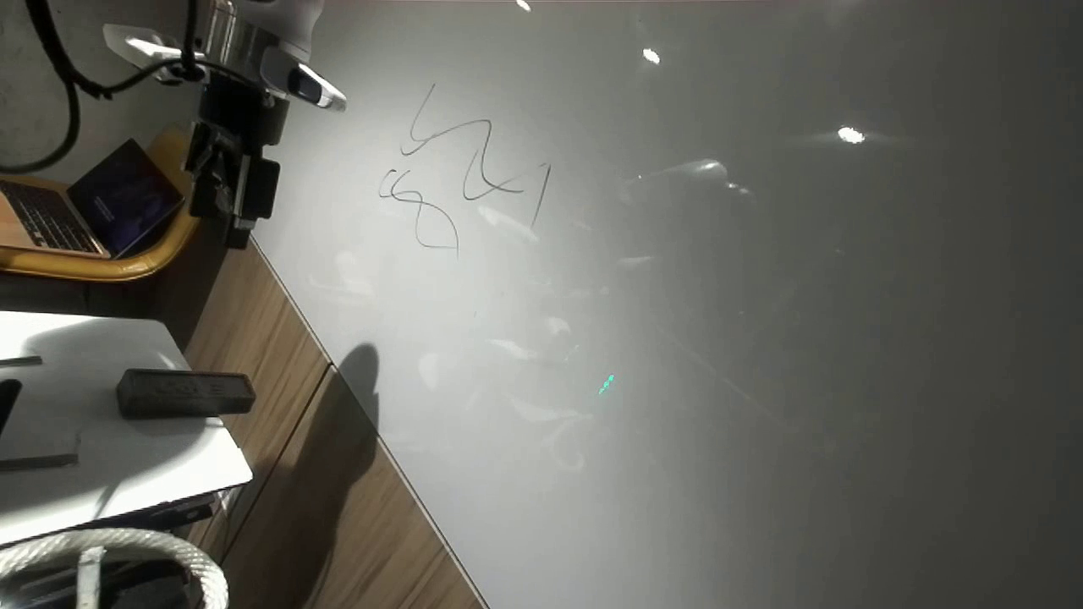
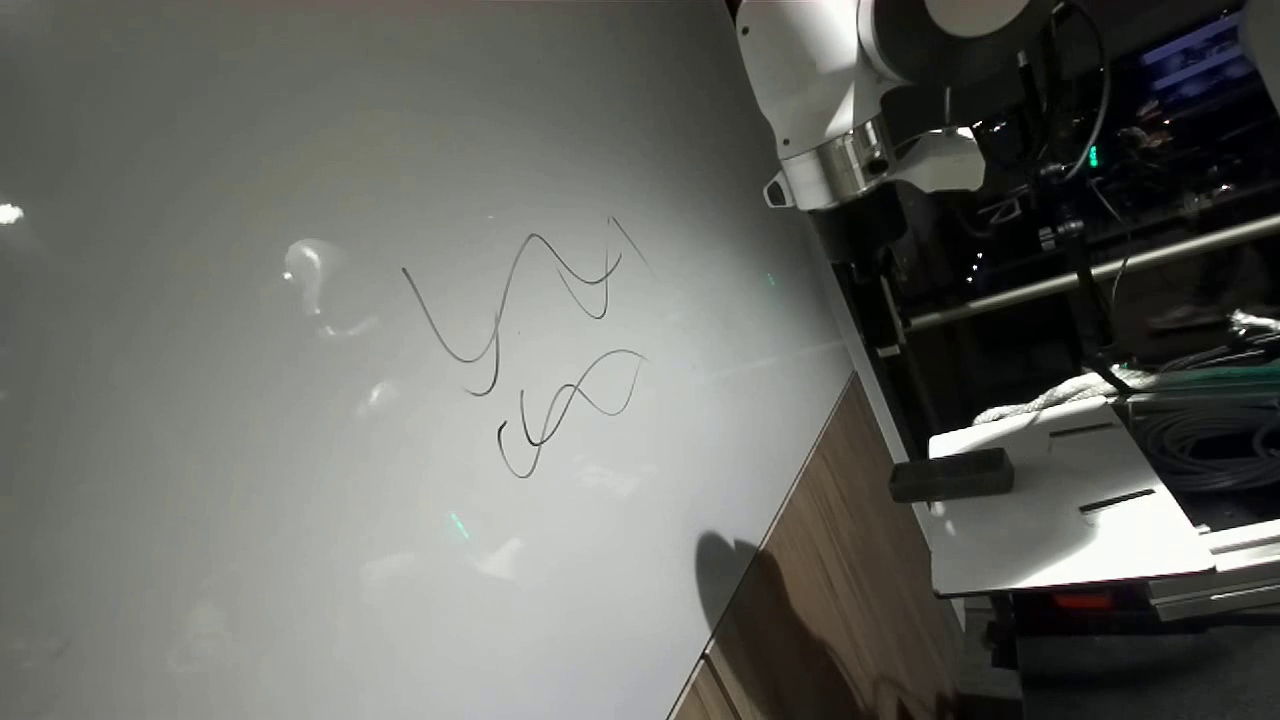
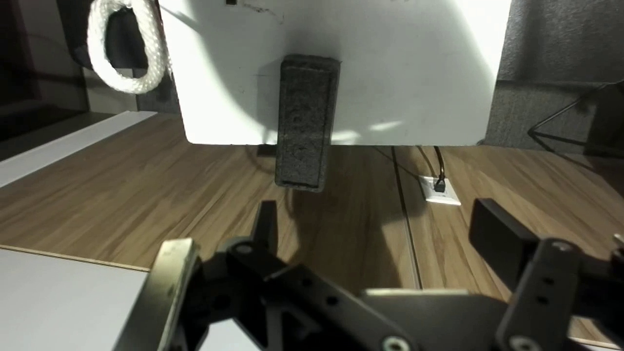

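Observation:
My gripper [image 3: 373,222] is open and empty in the wrist view, its two black pads wide apart. It also shows from the side in both exterior views [image 1: 237,199] [image 2: 880,310], near the whiteboard's edge. A dark grey block [image 3: 307,124], like a felt eraser, lies on a white platform [image 3: 404,97] and overhangs its edge; the block is apart from the gripper, beyond the fingers. The block [image 1: 186,394] [image 2: 952,475] is in both exterior views. The large glossy whiteboard [image 1: 719,296] [image 2: 300,450] carries thin black curved marker strokes [image 1: 489,127] [image 2: 516,270].
Wood panelling [image 3: 195,180] borders the whiteboard and carries a white outlet [image 3: 438,190] with a black cable. A white rope loop [image 3: 151,53] hangs beside the platform. A laptop [image 1: 127,199] sits on an orange-yellow chair [image 1: 127,269]. A metal bar [image 2: 1100,270] is behind the arm.

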`<move>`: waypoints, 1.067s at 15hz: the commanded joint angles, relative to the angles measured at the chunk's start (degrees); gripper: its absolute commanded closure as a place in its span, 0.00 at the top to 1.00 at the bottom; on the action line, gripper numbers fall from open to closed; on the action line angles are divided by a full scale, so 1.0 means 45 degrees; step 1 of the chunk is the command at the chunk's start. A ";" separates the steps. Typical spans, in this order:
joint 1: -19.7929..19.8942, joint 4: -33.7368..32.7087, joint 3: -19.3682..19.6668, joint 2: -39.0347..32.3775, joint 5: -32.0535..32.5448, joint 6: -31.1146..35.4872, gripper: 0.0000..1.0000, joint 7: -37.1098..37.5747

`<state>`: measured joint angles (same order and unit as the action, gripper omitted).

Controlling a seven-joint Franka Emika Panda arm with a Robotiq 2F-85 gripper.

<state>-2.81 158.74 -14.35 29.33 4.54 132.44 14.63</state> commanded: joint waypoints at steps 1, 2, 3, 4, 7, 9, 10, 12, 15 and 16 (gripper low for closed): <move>0.0333 0.0003 0.0435 -0.0990 0.0407 0.0945 1.00 0.0161; 0.0394 0.0020 0.0622 -0.1271 0.0331 0.1156 1.00 0.0036; 0.0462 0.0033 0.0797 -0.1539 0.0278 0.1351 1.00 -0.0063; 0.0519 0.0044 0.0999 -0.1809 0.0236 0.1589 1.00 -0.0181; 0.0652 0.0067 0.1499 -0.2611 0.0156 0.2157 1.00 -0.0389; 0.0529 0.0079 0.1630 -0.3050 -0.0002 0.2303 1.00 -0.0413; 0.0475 0.0082 0.1632 -0.3313 0.0028 0.2388 1.00 -0.0387; 0.0392 0.0087 0.1514 -0.3860 0.0151 0.2545 1.00 -0.0222; 0.0369 0.0096 0.1491 -0.4570 0.0397 0.2782 1.00 -0.0060; 0.0413 0.0097 0.1553 -0.4784 0.0478 0.2873 1.00 -0.0054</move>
<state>-0.87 159.20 -7.85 10.67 5.38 143.17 13.76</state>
